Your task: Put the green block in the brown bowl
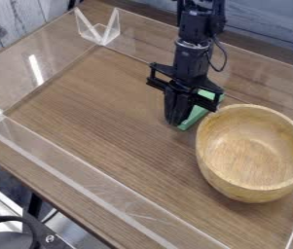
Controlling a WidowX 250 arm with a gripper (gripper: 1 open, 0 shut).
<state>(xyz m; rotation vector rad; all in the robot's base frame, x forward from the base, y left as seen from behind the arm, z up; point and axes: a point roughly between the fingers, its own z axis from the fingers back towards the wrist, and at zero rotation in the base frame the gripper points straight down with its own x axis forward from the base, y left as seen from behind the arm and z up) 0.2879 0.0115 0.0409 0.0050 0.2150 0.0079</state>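
The end effector [181, 115] points almost straight down at the table [96, 107], fingers clenched. The green block [200, 107] shows just beside its tip — whether it is actually gripped cannot be told. The block sits close to the left rim of the brown bowl [253, 151], outside it.

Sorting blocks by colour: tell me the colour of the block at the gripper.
Bright green block, seen beside the gripper in the camera view.
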